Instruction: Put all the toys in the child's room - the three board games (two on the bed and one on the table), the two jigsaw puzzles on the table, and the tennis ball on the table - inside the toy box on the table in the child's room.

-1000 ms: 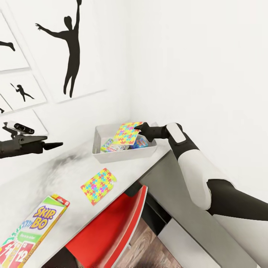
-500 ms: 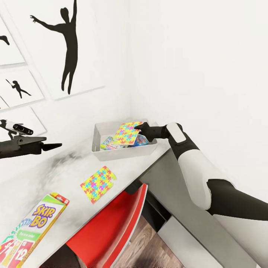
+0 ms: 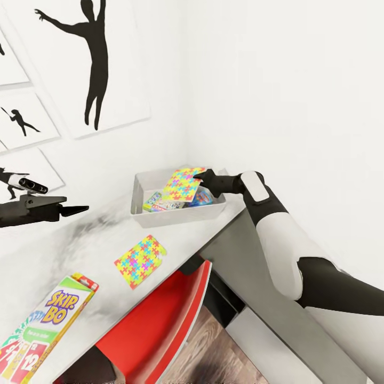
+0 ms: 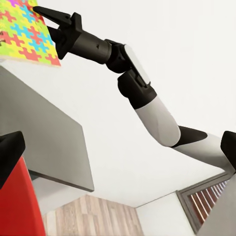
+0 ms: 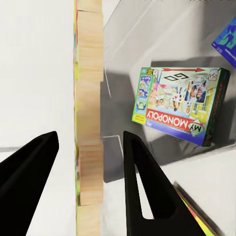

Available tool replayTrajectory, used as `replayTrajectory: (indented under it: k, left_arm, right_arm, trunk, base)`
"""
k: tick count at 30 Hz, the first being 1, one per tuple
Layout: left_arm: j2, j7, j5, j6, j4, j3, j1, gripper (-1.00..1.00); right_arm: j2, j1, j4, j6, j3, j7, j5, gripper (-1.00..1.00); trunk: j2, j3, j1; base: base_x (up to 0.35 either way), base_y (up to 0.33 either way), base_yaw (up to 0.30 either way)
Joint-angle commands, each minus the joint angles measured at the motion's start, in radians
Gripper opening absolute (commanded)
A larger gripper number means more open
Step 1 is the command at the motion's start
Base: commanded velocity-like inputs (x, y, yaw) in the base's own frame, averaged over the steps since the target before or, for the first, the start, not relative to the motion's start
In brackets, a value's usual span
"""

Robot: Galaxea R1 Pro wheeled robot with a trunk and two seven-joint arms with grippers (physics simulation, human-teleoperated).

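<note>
Wood-backed puzzle [image 5: 89,113], glossy game box [image 5: 179,105]

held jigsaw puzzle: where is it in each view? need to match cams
Head: puzzle sits tilted over the toy box, centre of the picture, pinched by the right gripper.
Left wrist: its coloured face fills the upper left corner.
Right wrist: seen edge-on, a wood-coloured strip between the fingers.
Shared landmark: the right gripper.
</note>
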Motion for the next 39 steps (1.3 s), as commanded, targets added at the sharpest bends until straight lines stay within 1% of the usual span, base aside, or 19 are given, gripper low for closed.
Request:
replayTrajectory:
  k: [1, 11, 22, 27, 39]
  left_arm:
    - [0.001, -0.006, 0.001, 0.011, 0.001, -0.004, -0.001, 1.0]
    - [0.002, -0.006, 0.001, 0.011, 0.001, -0.004, -0.001, 1.0]
    - [0.003, -0.006, 0.001, 0.011, 0.001, -0.004, -0.001, 1.0]
    - [0.003, -0.006, 0.001, 0.011, 0.001, -0.004, -0.001, 1.0]
    - [0.005, -0.006, 0.001, 0.011, 0.001, -0.003, -0.001, 1.0]
  right_arm:
    - [0.001, -0.001, -0.004, 0.004, -0.006, -0.01, -0.01, -1.0]
    - [0.001, -0.001, -0.046, 0.005, -0.006, -0.009, -0.011, -1.0]
    - [0.001, -0.007, -0.064, 0.006, -0.006, -0.009, -0.012, -1.0]
    - [0.001, -0.009, -0.107, 0.011, -0.005, -0.011, -0.012, -1.0]
    - [0.001, -0.01, -0.116, 0.012, -0.004, -0.011, -0.012, -1.0]
  trunk:
    - [-0.002, -0.004, 0.001]
    - [-0.002, -0.02, 0.001]
    - [-0.002, -0.038, 0.001]
    - [-0.002, -0.046, 0.001]
    - [-0.002, -0.066, 0.001]
  base:
    - [0.0, 0.0, 0.0]
    - [0.0, 0.0, 0.0]
    - [0.0, 0.0, 0.0]
    - [0.0, 0.0, 0.0]
    - [0.0, 0.0, 0.0]
